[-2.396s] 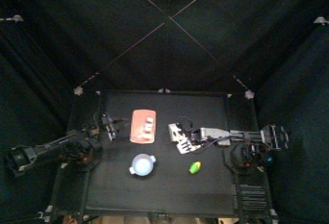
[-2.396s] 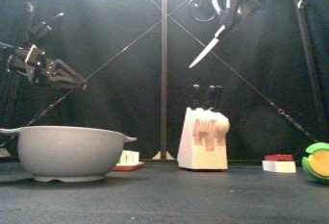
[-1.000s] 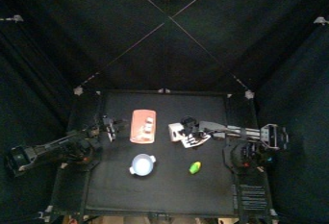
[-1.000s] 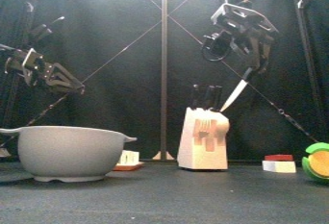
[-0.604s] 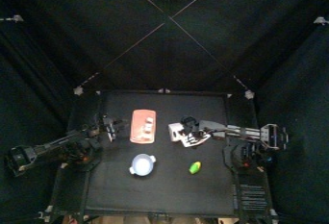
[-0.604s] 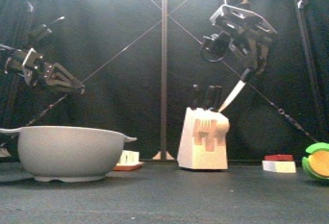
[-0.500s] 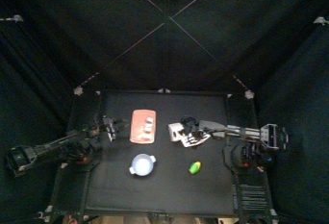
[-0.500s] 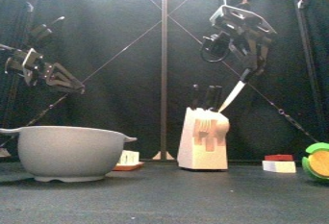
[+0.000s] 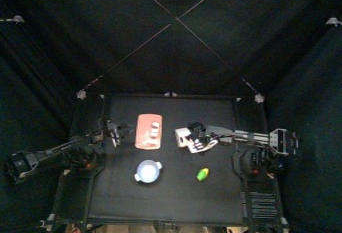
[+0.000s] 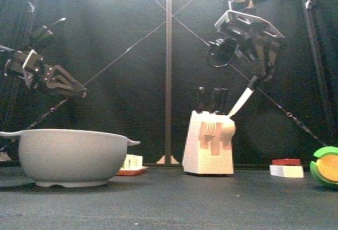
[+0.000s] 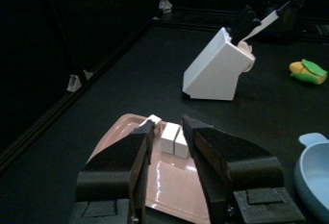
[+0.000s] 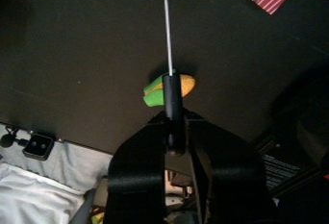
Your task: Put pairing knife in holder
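Since a moment ago my right jaws [image 10: 251,64], clamped on the knife [image 10: 240,100], have swung it down from high above the worktop until its tip sits at the top of the holder [image 10: 211,142]. It now hangs tilted there, so I judge only the slide into a slot remains. My left jaws [image 11: 175,154] rest apart, empty, over the board [image 11: 144,170].
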Robot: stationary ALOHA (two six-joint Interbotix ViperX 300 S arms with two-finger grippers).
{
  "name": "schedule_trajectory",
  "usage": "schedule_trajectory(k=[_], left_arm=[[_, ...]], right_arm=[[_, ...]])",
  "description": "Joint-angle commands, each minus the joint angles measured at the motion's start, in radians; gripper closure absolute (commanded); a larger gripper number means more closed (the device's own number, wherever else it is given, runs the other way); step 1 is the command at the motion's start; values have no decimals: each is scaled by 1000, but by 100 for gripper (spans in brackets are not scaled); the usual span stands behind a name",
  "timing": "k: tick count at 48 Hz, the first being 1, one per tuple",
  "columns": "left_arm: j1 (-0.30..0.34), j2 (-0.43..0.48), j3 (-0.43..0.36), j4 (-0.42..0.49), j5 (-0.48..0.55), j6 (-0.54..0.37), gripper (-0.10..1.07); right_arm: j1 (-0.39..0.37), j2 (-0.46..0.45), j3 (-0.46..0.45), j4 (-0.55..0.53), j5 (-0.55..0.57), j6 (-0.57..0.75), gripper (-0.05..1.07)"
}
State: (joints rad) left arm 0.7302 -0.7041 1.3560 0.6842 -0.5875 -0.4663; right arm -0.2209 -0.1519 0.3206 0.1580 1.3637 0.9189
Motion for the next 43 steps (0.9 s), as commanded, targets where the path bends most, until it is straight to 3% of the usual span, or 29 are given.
schedule_trajectory(k=[1, 43], left_arm=[[3, 2, -9, 5, -3, 5, 26], [3, 2, -8, 6, -3, 8, 26]], right_arm=[[-5, -9, -11, 3, -3, -6, 59], [-86, 40, -51, 34, -5, -18, 58]])
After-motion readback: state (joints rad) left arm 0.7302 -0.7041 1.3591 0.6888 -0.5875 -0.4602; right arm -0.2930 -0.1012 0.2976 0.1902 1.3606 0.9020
